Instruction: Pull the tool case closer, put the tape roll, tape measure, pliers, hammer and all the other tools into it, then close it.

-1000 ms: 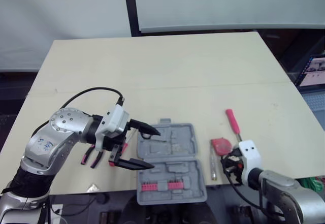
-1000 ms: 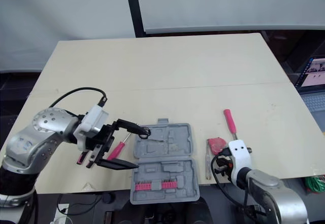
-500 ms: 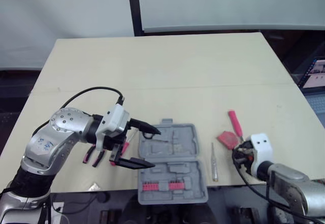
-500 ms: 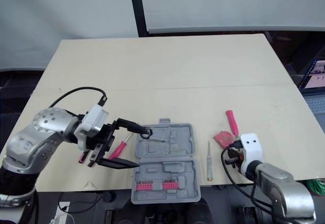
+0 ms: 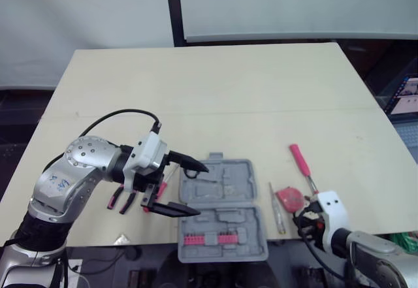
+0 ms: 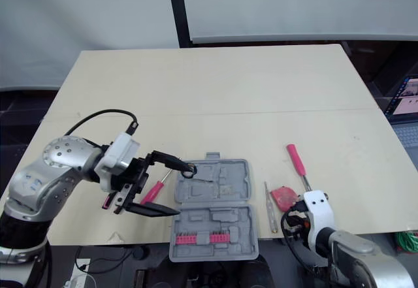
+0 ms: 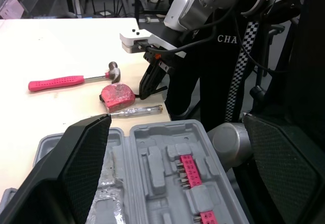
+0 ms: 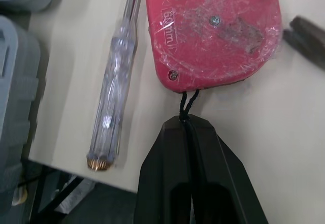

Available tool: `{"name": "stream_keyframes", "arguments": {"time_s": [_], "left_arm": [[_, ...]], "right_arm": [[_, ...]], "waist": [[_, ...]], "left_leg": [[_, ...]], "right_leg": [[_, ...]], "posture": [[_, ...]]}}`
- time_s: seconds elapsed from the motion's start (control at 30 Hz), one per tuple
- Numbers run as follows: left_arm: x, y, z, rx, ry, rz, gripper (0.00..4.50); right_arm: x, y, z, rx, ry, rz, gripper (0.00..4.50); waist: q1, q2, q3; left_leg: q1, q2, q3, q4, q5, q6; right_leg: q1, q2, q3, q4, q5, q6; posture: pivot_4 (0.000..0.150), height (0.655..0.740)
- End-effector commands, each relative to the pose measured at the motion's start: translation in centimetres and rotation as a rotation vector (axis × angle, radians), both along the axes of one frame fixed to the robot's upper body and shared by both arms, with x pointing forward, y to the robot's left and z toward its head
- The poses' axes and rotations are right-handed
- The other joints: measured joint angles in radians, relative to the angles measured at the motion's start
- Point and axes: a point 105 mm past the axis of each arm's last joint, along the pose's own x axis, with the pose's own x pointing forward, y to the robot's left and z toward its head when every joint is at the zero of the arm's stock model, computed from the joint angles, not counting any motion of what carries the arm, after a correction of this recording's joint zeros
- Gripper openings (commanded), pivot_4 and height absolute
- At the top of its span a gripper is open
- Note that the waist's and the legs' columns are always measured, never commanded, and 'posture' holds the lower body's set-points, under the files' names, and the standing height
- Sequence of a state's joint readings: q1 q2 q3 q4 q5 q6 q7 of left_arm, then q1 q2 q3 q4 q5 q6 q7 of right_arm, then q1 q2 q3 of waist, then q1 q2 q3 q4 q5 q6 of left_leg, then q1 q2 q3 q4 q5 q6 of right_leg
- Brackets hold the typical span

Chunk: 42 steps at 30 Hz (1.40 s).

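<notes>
1. Left jaws: released, spread wide, tips at the edge of the open tool case [image 5: 222, 206]. Keep them clear of its trays.
2. Right jaws: clenched on the cord [image 8: 187, 102]. The tape measure [image 8: 213, 31] lies just beyond the tips, on the counter [image 5: 196, 92]. Lift slowly; the thin cord may slip.

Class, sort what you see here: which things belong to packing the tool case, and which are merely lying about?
Belong to the job: tool case, tape measure, hammer, clear-handled screwdriver, red-handled screwdriver, pliers.

Lying about: laptop, green cord.
</notes>
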State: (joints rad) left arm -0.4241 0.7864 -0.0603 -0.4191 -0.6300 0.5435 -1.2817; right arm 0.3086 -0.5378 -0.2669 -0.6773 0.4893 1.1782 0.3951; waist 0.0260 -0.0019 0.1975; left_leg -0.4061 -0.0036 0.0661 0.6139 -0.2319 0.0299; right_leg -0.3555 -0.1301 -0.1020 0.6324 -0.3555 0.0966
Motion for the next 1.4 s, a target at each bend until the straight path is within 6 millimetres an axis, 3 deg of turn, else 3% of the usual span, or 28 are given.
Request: {"name": "stream_keyframes", "arguments": {"time_s": [0.03, 0.4, 0.73, 0.83, 1.07, 1.2, 1.27, 1.4], "left_arm": [[-1.0, -0.2, 0.0, 0.002, 0.009, -0.052, 4.5], [-2.6, 0.4, -0.9, 0.054, 0.033, -0.115, 4.5], [-2.8, 0.4, -0.8, 0.046, 0.045, -0.099, 4.5], [-2.8, 0.3, -0.9, 0.044, 0.041, -0.095, 4.5], [-2.5, 0.3, -0.8, 0.033, 0.029, -0.085, 4.5], [-2.3, 0.1, -0.7, 0.026, 0.017, -0.084, 4.5], [-2.3, 0.0, -0.7, 0.025, 0.011, -0.085, 4.5], [-2.3, -0.1, -0.6, 0.026, 0.003, -0.079, 4.5]], "right_arm": [[-1.0, 0.1, 1.2, 0.01, -0.011, 0.028, 0.1], [-3.9, 1.3, 0.8, 0.041, 0.071, 0.072, 0.1], [-3.5, 0.8, 0.8, -0.003, 0.043, 0.059, 0.1], [-3.4, 0.6, 1.5, -0.003, 0.046, 0.118, 0.98], [-3.2, -0.5, 7.7, 0.025, 0.045, 0.384, 4.46], [-2.1, -0.5, 10.4, 0.006, -0.024, 0.618, 4.46], [-1.1, -1.0, 10.4, -0.055, -0.08, 0.729, 4.46], [-0.2, -2.1, 8.5, -0.202, -0.163, 1.084, 4.46]], "waist": [[0.0, 0.0, 0.0], [0.0, 0.0, 0.0], [0.0, 0.0, 0.0], [0.0, 0.0, 0.0], [0.0, -0.001, 0.0], [0.002, -0.002, 0.001], [0.002, -0.003, 0.001], [0.002, -0.004, 0.002]], "left_leg": [[0.0, 0.0, 0.0, 0.0, 0.0, 0.0], [0.0, 0.0, 0.0, 0.0, -0.001, 0.0], [0.0, 0.0, 0.0, -0.001, -0.001, 0.0], [0.0, 0.0, 0.0, -0.001, -0.001, 0.0], [0.0, 0.0, -0.001, 0.0, -0.002, 0.002], [0.001, 0.001, -0.002, 0.0, -0.003, 0.005], [0.001, 0.0, -0.002, 0.001, -0.003, 0.005], [0.002, -0.001, -0.001, 0.002, -0.002, 0.003]], "right_leg": [[0.0, 0.0, 0.0, 0.0, 0.0, 0.0], [0.0, 0.0, 0.0, -0.001, 0.0, 0.0], [0.0, 0.0, 0.0, -0.002, 0.0, 0.0], [0.0, 0.0, 0.0, -0.002, 0.0, 0.0], [0.002, 0.0, -0.001, -0.003, 0.0, 0.0], [0.004, 0.0, -0.002, -0.004, 0.0, 0.0], [0.005, 0.0, -0.002, -0.005, 0.001, 0.001], [0.007, 0.0, -0.002, -0.007, 0.002, 0.003]], "posture": [[0.15, 0.7278], [0.15, 0.7278], [0.15, 0.7278], [0.15, 0.7278], [0.15, 0.7278], [0.15, 0.7278], [0.15, 0.7278], [0.15, 0.7278]]}}
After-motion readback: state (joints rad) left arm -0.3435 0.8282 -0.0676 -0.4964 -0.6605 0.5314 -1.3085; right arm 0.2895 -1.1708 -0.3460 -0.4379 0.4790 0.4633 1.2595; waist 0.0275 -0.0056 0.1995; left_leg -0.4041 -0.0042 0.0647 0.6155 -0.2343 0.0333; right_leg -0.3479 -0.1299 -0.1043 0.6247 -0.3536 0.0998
